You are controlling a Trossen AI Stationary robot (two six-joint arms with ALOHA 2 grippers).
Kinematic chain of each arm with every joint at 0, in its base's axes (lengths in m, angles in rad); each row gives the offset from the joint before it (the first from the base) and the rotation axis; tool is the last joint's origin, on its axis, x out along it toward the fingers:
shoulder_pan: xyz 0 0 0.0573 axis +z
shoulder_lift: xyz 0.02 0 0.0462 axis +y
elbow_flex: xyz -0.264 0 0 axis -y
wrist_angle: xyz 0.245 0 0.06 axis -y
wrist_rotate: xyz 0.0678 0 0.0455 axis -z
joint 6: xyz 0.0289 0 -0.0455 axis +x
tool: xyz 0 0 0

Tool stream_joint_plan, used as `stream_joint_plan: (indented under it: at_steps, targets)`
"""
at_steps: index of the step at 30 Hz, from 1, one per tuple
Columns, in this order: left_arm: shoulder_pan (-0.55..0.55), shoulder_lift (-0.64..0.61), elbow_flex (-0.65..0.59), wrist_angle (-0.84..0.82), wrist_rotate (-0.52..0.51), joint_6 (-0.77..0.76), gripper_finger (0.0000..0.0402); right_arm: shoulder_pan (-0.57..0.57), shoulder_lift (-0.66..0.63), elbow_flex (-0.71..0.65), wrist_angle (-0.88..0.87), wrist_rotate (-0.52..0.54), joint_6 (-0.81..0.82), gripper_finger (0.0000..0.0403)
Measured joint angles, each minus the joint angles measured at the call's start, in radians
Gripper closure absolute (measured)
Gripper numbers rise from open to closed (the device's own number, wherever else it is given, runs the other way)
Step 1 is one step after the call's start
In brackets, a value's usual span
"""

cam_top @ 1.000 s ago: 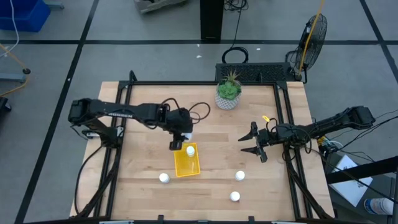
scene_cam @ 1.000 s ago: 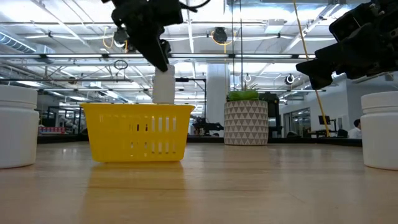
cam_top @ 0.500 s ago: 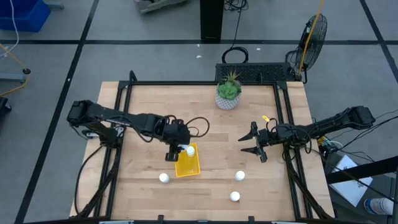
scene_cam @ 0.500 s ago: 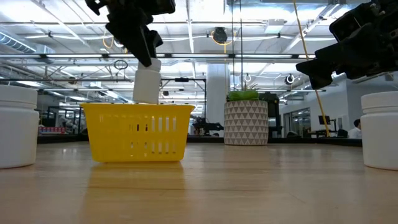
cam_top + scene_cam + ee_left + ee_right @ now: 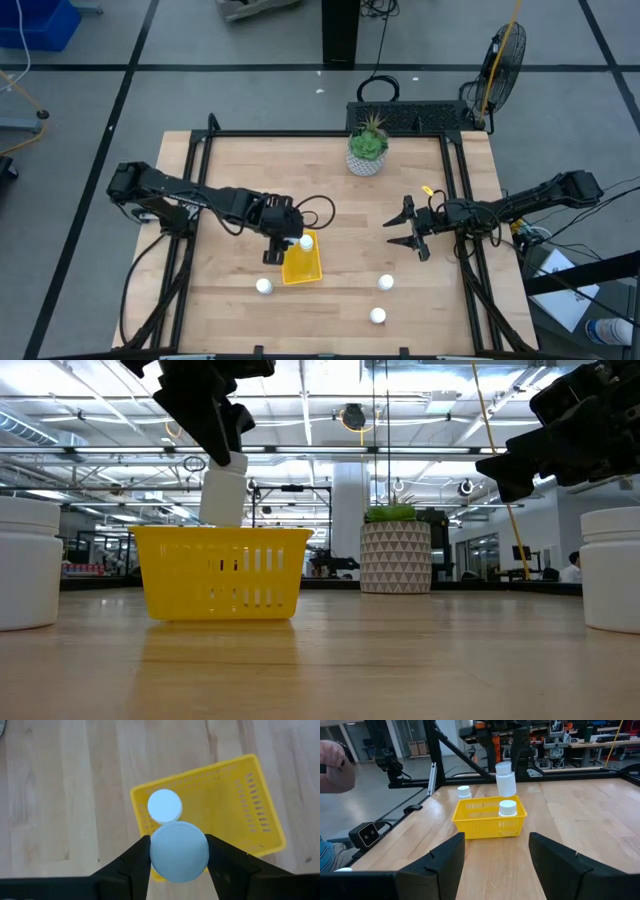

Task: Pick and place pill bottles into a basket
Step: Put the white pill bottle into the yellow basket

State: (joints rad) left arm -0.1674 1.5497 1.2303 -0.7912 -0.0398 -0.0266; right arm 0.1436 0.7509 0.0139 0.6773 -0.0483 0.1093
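1. Your left gripper [image 5: 179,865] is clamped on a pill bottle [image 5: 179,851], one finger on each side of its white body, cap end facing up at the wrist camera. In the low view the held bottle [image 5: 222,497] hangs tilted, its cap end leaning to the right, with its base at about the level of the basket's rim.

2. The relation that matters: the yellow basket [image 5: 312,269] lies directly below and slightly ahead of the held bottle. In the left wrist view the bottle sits over the basket's near edge [image 5: 145,827] rather than its middle, so part of it may overhang the rim; I judge a short push toward the open end of the basket is needed before you let go.

3. One bottle already stands in the basket [image 5: 164,805], just beside the held one and toward the same end. The rest of the basket floor [image 5: 225,805] is free, so aim there to avoid setting one bottle on the other's cap.

4. Three more bottles stand on the table: one just left of the basket [image 5: 263,286] and two to its right [image 5: 385,283], [image 5: 377,316].

5. Your right gripper [image 5: 408,227] waits with fingers spread, well apart from the basket, nearer the two right-hand bottles than the left arm is.
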Motion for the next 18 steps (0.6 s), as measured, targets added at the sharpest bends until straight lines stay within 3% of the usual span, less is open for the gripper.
stream_joint_plan:
  at_steps: [8, 14, 18]
  targets:
    - [-0.006, 0.0, -0.004, 0.006, -0.005, 0.006, 0.0236, 0.0, 0.0, 0.0, 0.0, 0.0, 0.002, 0.0191]
    - [-0.006, 0.0, -0.051, 0.043, -0.006, 0.005, 0.0221, 0.0, 0.0, 0.0, 0.0, 0.0, 0.002, 0.0191]
    - [-0.006, 0.0, -0.084, 0.087, 0.005, 0.005, 0.0236, 0.0, 0.0, 0.0, 0.0, 0.0, 0.002, 0.0191]
